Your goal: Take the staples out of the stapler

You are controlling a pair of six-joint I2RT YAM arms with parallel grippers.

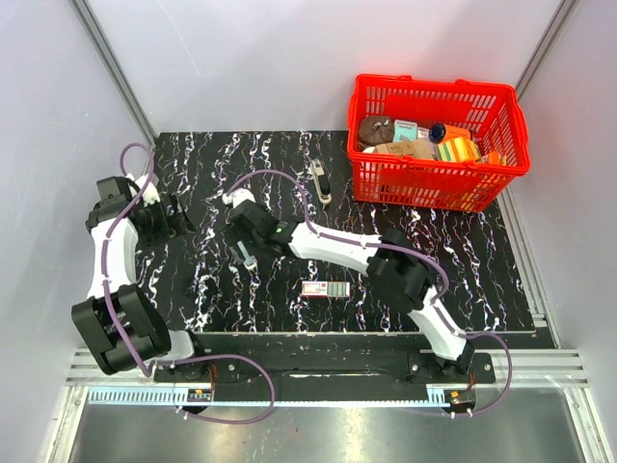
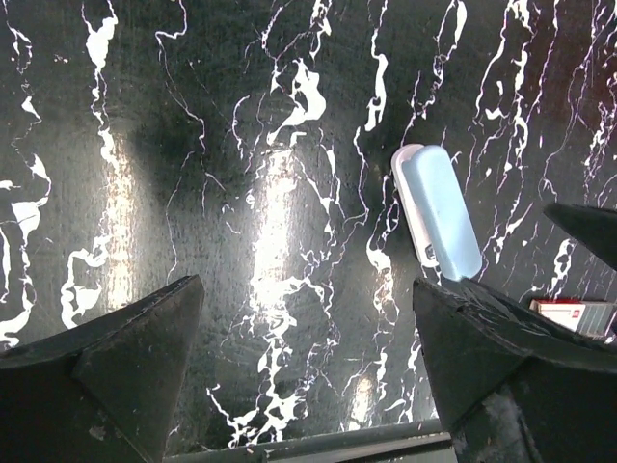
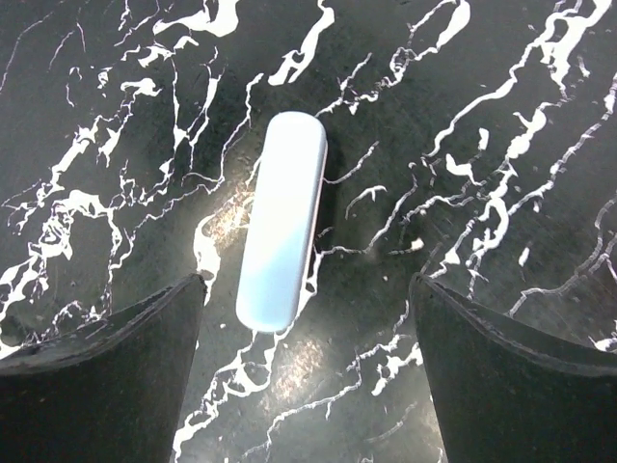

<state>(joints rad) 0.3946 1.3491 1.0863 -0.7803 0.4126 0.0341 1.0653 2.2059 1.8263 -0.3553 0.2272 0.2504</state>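
Stapler [image 1: 320,181], upper centre: stiff, light, slick metal, probably best pinched across long sides; left gripper [image 2: 308,289], right gripper [image 3: 308,285] both wide, empty.

Stapler [image 1: 320,182] on table [image 1: 482,270] just left of basket [image 1: 424,188] at far right, flat box [image 1: 325,288] near front edge, middle

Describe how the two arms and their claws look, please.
The left arm and right arm have white links with bulky black joints. A purple cable loops along each. The left claw and right claw have black, wedge-shaped fingers, slightly scuffed.
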